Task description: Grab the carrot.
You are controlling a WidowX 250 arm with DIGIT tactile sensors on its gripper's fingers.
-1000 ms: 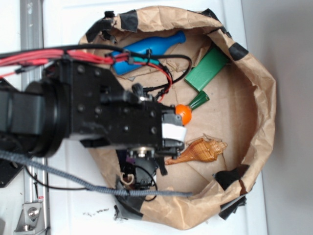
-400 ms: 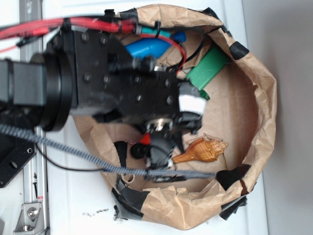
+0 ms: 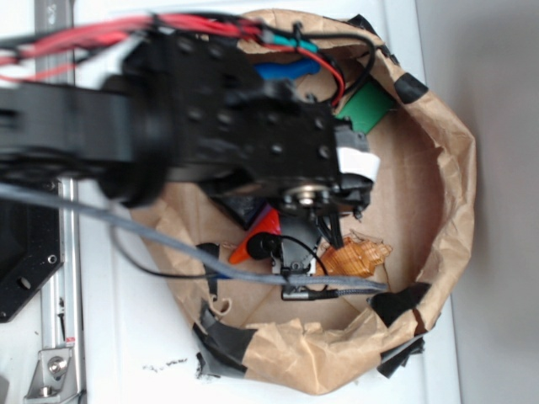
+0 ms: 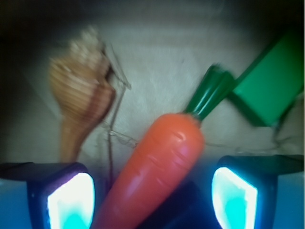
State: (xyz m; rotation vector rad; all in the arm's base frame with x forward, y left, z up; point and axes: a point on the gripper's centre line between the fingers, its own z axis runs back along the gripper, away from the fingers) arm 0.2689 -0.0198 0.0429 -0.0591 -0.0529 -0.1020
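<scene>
While fingers [image 4: 71, 198] stand wide, carrot [image 4: 159, 167] lies between them, slanted, nearer left pad, nothing held yet. Best bet imo: drop gripper [image 4: 152, 195] straight down, centre on fat part, then squeeze slow, smooth plastic could squirt out. Carrot bright orange, tapered, green top [image 4: 209, 93] pointing away toward block [image 4: 269, 88]. Shell [image 4: 81, 93] off beyond left finger.

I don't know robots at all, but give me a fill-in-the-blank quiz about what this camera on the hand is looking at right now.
1. The vegetable lying between the two fingers of the gripper is a ____.
2. The leafy top of the carrot is coloured ____.
3. In the wrist view, the ridged brown object left of the carrot is a ____.
4. The seashell, the carrot and the green block all lie on brown ____.

Missing words: carrot; green; seashell; paper
</scene>
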